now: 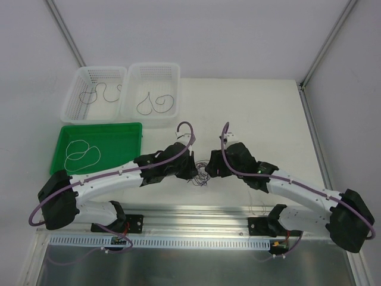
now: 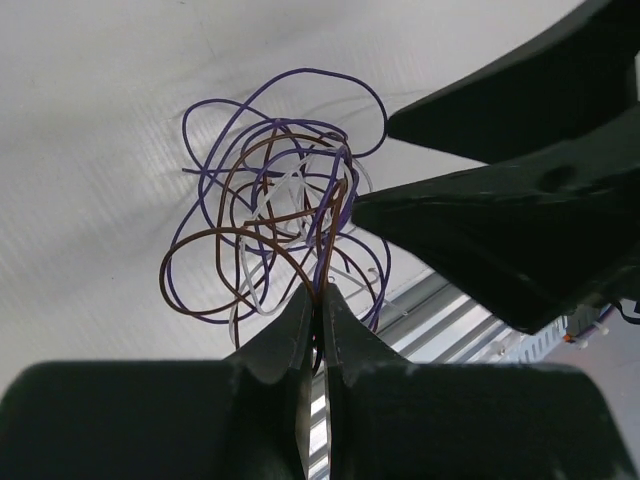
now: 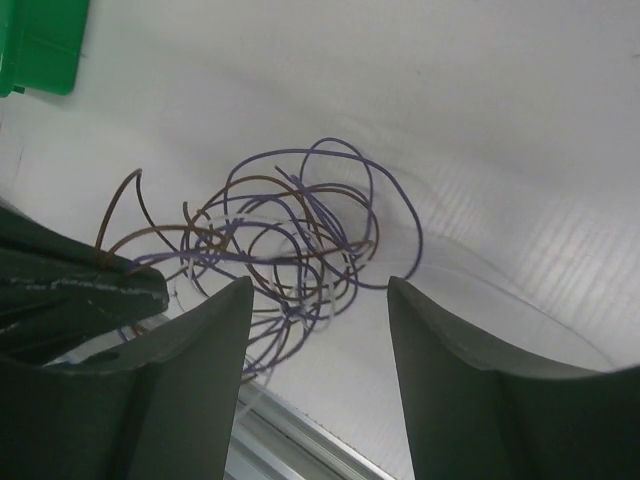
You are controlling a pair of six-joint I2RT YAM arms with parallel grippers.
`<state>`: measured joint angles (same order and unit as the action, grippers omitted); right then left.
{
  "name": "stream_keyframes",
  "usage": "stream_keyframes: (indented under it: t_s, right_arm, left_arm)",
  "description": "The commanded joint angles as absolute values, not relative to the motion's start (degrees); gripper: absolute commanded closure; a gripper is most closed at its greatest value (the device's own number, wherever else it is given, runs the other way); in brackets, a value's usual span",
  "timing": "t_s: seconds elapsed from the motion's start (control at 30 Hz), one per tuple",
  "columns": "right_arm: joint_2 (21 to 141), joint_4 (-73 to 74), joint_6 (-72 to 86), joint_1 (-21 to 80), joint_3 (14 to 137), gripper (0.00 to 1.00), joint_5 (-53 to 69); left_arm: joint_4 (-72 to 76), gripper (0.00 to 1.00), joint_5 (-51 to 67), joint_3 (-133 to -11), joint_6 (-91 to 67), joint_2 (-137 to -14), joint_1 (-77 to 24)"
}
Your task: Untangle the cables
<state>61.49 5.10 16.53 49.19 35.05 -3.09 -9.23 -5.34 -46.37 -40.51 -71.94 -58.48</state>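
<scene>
The cables point(image 1: 201, 171) lie in one loose tangle of purple, brown and white strands on the white table between my two grippers. My left gripper point(image 2: 320, 292) is shut, and brown and purple strands of the cables point(image 2: 275, 220) run into its closed tips. My right gripper point(image 3: 318, 285) stands open, its tips just in front of the cables point(image 3: 290, 240) and holding nothing. From above, the left gripper point(image 1: 191, 169) and the right gripper point(image 1: 212, 169) face each other across the tangle. The right gripper's dark fingers point(image 2: 500, 240) fill the right side of the left wrist view.
Two white baskets point(image 1: 77, 104) point(image 1: 174, 71) at the back left each hold a dark cable. A green tray point(image 1: 134, 132) to the left holds a white cable. A metal rail point(image 1: 196, 221) runs along the near edge.
</scene>
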Motion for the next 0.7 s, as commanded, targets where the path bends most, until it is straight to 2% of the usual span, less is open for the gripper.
stream_keyframes:
  t_s: [0.0,0.13,0.23,0.27,0.3,0.33,0.5,0.57,0.63,0.67]
  right_arm:
    - [66.3,-7.0,20.0,50.0,34.1,0.41,-0.5]
    - [71.8,-10.2,21.1,50.5,34.2,0.45,-0.4]
    - [73.7,-9.4,21.2,50.6,34.1,0.77,-1.1]
    - [73.2,-8.8,20.8,50.5,33.9,0.94,-1.9]
    - [71.5,-6.2,20.5,50.4,34.1,0.99,-3.8]
    - [70.4,-4.3,19.0,50.5,34.4,0.99,-4.8]
    - [62.1,6.9,14.6,49.6,36.6,0.99,-9.9]
    - [60.6,9.1,14.1,48.7,37.1,0.99,-9.6]
    - [59.7,9.7,13.7,48.4,37.6,0.99,-8.7]
    - [59.6,9.8,13.5,48.3,37.7,0.99,-7.8]
  left_arm:
    - [-5.3,1.00,-4.8,-46.8,-42.0,-71.8,-59.0]
    - [-3.8,1.00,-4.7,-45.2,-42.2,-71.5,-59.1]
    - [-3.7,1.00,-6.5,-43.5,-41.9,-70.2,-59.0]
    - [-3.8,1.00,-7.2,-42.9,-41.8,-69.1,-59.0]
    - [-3.8,0.96,-8.8,-42.0,-41.8,-68.5,-59.0]
    - [-3.9,0.89,-9.4,-40.4,-42.0,-67.6,-58.9]
    - [-3.8,0.75,-9.6,-34.5,-43.2,-63.1,-56.8]
    - [-3.7,0.73,-8.9,-33.6,-42.5,-61.7,-56.3]
    - [-3.3,0.68,-7.7,-33.0,-41.2,-60.4,-56.2]
    - [-2.1,0.61,-6.9,-32.7,-39.7,-59.9,-56.2]
